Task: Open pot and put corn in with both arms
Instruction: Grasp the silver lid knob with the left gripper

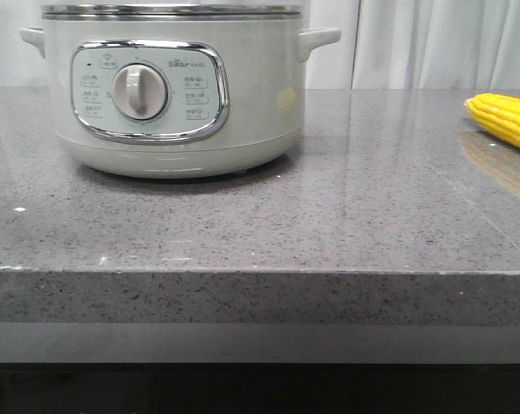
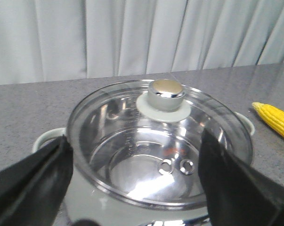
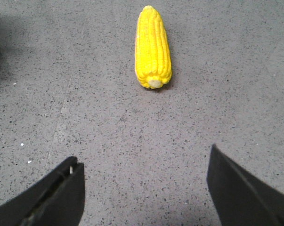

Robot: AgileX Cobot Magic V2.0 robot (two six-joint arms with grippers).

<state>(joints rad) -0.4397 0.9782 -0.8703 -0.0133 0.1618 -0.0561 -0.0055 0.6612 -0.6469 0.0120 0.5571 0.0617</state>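
Note:
The pale grey-green pot [image 1: 173, 95] stands at the back left of the counter, its dial panel facing me. A glass lid [image 2: 156, 136] with a chrome knob [image 2: 166, 94] covers it. My left gripper [image 2: 134, 155] hovers open above the near side of the lid, short of the knob, its black fingers [image 2: 33, 183] wide apart. The yellow corn [image 1: 505, 119] lies on the counter at the right edge. In the right wrist view the corn [image 3: 152, 47] lies ahead of my right gripper [image 3: 144, 165], which is open above bare counter. Neither gripper shows in the front view.
The grey speckled counter [image 1: 328, 224] has its front edge near the camera. A white curtain [image 1: 432, 43] hangs behind it. The pot's side handles [image 1: 318, 39] stick out left and right.

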